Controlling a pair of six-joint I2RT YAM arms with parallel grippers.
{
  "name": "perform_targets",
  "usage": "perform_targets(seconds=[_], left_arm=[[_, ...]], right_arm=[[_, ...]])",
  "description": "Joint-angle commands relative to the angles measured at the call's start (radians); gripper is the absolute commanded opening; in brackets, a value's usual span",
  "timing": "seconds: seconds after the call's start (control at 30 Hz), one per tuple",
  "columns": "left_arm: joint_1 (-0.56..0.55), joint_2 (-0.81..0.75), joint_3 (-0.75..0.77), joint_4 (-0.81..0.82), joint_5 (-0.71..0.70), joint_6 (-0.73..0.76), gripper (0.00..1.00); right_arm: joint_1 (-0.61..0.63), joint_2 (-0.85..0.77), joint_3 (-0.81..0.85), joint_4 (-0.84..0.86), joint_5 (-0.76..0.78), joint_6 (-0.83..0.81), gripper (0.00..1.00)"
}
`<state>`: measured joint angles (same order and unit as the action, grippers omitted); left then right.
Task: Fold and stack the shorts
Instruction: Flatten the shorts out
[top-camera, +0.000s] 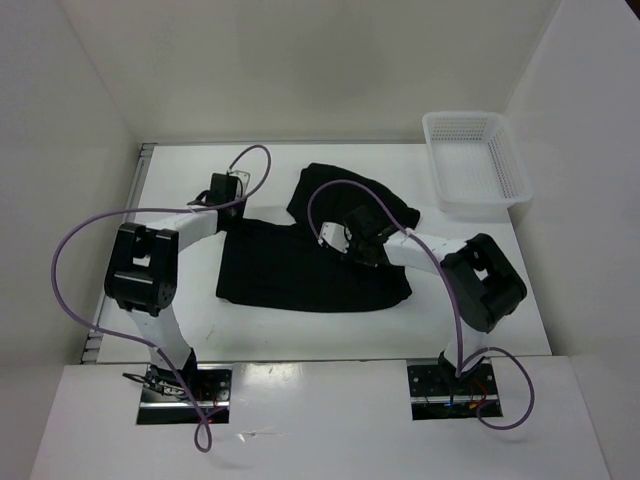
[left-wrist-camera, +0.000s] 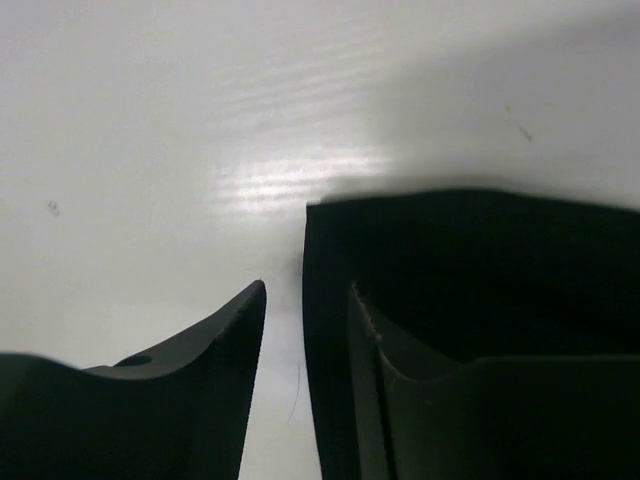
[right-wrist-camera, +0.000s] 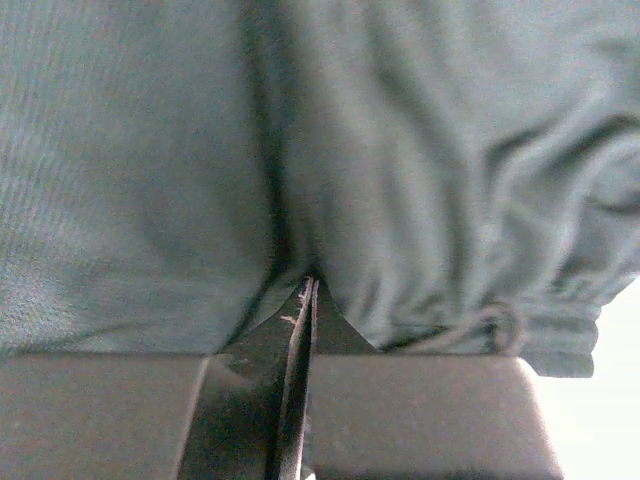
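Over white tabletop (top-camera: 260, 335), starting the fold: holding closed right fingers (right-wrist-camera: 420, 420) over the shorts, straddling their corner with parted left fingers (left-wrist-camera: 190, 380); probably needing left closure next.

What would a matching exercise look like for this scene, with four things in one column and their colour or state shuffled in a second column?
Things:
1. shorts
2. basket
3. left gripper
4. right gripper

States:
A. shut, over the shorts
B. white mesh, far right
C. open, at the corner of the shorts
D. black, lying between the arms

Pairs: 1-D, 2-B, 3-C, 4-A
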<state>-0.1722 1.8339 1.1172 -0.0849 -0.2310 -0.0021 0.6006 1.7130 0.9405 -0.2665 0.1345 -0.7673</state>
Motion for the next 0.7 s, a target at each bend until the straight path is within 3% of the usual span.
perform_targets(seconds=[0.0, 0.1, 0.27, 0.43, 0.67], left_arm=[[-0.032, -0.143, 0.012, -0.123, -0.020, 0.002, 0.47], [-0.041, -0.309, -0.055, -0.222, -0.011, 0.002, 0.49], [-0.111, -0.556, -0.218, -0.404, 0.103, 0.002, 0.49], [-0.153, -0.477, -0.339, -0.481, 0.173, 0.002, 0.49], [-0.162, -0.430, -0.440, -0.424, 0.101, 0.002, 0.49]], right_arm=[[-0.005, -0.019, 0.151, -0.012, 0.005, 0.057, 0.02], [-0.005, -0.072, 0.225, -0.143, -0.047, 0.071, 0.02], [-0.005, -0.173, 0.193, -0.319, -0.212, 0.011, 0.02], [0.054, -0.173, 0.063, -0.416, -0.248, -0.065, 0.00], [0.065, -0.173, -0.090, -0.448, -0.161, -0.207, 0.00]])
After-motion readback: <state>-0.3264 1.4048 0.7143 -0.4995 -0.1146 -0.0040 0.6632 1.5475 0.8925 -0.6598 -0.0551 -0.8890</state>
